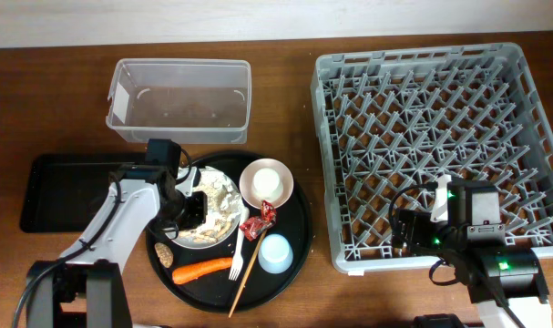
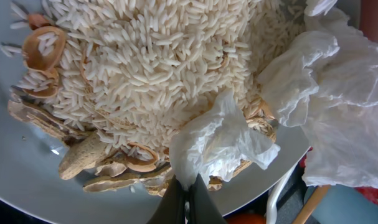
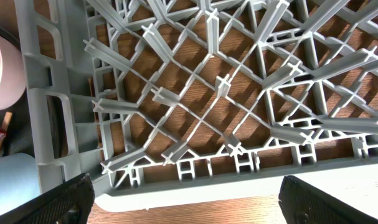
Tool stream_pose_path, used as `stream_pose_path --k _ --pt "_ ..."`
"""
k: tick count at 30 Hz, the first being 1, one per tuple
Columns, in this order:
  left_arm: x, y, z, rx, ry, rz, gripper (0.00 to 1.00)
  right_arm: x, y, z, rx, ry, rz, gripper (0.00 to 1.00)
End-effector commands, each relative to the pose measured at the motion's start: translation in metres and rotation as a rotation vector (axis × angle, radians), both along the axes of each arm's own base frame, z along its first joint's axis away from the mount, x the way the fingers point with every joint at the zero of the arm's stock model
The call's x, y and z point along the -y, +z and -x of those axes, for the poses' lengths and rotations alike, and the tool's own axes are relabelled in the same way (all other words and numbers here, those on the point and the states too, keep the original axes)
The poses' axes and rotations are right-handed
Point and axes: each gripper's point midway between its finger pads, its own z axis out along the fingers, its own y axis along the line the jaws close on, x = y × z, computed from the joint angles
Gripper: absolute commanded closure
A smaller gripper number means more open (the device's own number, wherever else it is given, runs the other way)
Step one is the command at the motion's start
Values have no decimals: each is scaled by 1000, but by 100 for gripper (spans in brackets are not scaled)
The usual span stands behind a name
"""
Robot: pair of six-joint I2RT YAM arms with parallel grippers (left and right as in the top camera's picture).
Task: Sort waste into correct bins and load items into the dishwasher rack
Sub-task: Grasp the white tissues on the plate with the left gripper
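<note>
A brown wooden table [image 1: 285,46] with a fine grain fills nearly the whole scene. A little to the left of its middle, toward the front edge, a large round black tray [image 1: 299,223] with a low raised rim lies flat on the wood. Behind the far edge of the table runs a pale, plain strip of wall [image 1: 258,14].

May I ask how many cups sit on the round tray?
2: a cream cup inside the pink bowl, a light blue cup below it; none looks hidden.
</note>
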Motion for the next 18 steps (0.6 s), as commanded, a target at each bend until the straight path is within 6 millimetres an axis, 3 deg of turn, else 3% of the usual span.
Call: stream_pose_path --k 1,3,4,5,6,9,11,13,15,17,18 --pt "3 19 -7 15 -8 5 99 3 6 -3 19 -18 10 2" --pt "5 70 -37 144 -9 15 99 3 6 -3 19 -18 10 2" --pt "8 115 -68 295 -9 27 99 3 6 -3 19 -18 10 2" --pt "10 143 -95 419 -9 37 99 3 7 -3 20 -18 10 2" --pt "7 159 -122 543 0 18 99 3 6 -3 19 -18 9 2" --pt "-1 170 -189 771 38 -41 99 3 6 -3 19 -18 9 2" --pt "2 142 -222 795 39 -37 99 3 6 -3 19 -18 9 1" --pt "4 110 -240 780 39 -39 99 3 6 -2 19 -18 9 2" --pt "4 107 -246 792 39 -38 57 3 6 -3 19 -18 9 1" --pt "4 128 -244 816 41 -36 29 3 6 -3 19 -18 10 2" --pt "3 140 -236 813 40 -36 7 3 6 -3 19 -18 10 2"
